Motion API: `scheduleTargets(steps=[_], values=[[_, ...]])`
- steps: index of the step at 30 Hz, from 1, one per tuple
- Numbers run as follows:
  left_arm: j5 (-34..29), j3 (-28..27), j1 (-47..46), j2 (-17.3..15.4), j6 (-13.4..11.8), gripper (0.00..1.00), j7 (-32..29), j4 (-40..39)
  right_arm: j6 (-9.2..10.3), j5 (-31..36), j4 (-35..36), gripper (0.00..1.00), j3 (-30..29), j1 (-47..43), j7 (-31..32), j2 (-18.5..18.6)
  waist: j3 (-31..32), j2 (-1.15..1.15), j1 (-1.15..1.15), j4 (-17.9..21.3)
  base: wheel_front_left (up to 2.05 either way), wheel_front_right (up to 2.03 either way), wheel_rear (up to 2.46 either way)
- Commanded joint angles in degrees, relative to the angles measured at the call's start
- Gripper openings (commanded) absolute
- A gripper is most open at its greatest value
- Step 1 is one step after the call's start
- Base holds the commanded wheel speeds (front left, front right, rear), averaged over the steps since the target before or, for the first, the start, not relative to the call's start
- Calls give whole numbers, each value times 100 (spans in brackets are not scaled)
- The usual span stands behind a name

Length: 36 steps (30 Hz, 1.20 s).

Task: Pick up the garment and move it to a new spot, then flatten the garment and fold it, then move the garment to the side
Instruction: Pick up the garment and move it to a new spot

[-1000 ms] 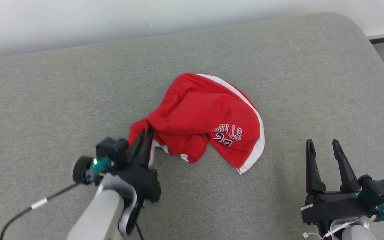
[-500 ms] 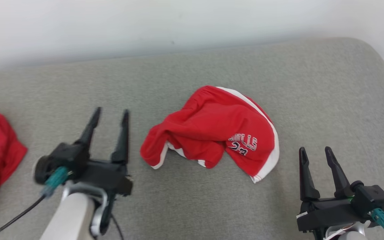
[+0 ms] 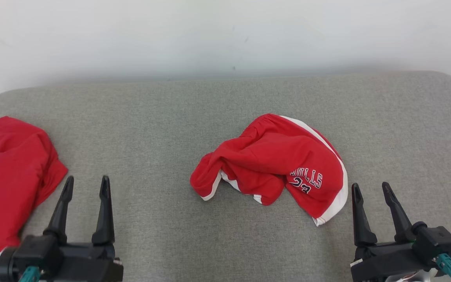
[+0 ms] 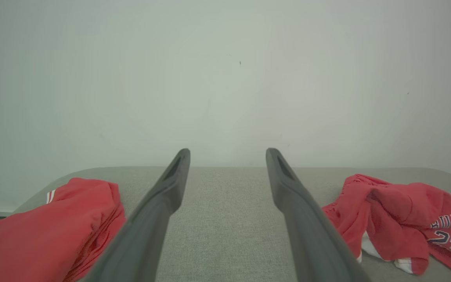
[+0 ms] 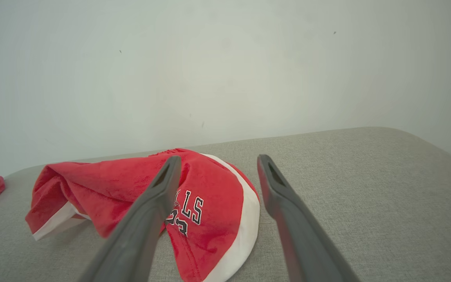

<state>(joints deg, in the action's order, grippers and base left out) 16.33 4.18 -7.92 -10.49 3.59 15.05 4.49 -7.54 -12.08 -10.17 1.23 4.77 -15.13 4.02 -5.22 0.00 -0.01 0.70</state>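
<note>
While shorts (image 3: 276,160) were seen crumpled at frame centre on cushion (image 3: 151,117), left gripper (image 3: 87,178) and right gripper (image 3: 369,185) were held open, empty, at lower corners. Risk judged: bunched layers pinched together, flattening spoiled; other red garment (image 3: 10,176) at left edge grabbed instead.

Item 1: left end effector (image 4: 228,152), two long dark fingers (image 4: 159,211) rising from the bottom edge, spread wide with nothing between them.
Item 2: worktop (image 4: 225,219), covered in grey woven fabric, rounded far corners, far edge against the wall.
Item 3: red shorts (image 4: 397,211), crumpled, white trim, lying toward the worktop's right edge, beside the right finger and partly hidden by it. Dark lettering (image 4: 450,231) reads "BULLS 23", partly cut off at the frame edge.
Item 4: second red garment (image 4: 53,231), bunched, white stripes at one hem, by the worktop's far-left corner.
Item 5: wall (image 4: 225,78), plain and pale, with a few small dark specks.
</note>
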Motion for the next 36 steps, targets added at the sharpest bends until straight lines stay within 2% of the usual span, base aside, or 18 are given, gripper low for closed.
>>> scheduleTargets(steps=[1,14,36], values=[[-91,-70,165,60,39,100,19,-95,11,18,13,100,5,-61,-3,35,64,0,1,-64,0,0,0],[-344,-625,983,597,255,100,19,-333,11,-55,-11,100,13,-245,-3,70,180,0,1,-116,0,0,0],[-492,-795,969,757,391,100,19,-222,11,-55,-107,100,9,-233,-3,28,163,0,1,-37,0,0,0]])
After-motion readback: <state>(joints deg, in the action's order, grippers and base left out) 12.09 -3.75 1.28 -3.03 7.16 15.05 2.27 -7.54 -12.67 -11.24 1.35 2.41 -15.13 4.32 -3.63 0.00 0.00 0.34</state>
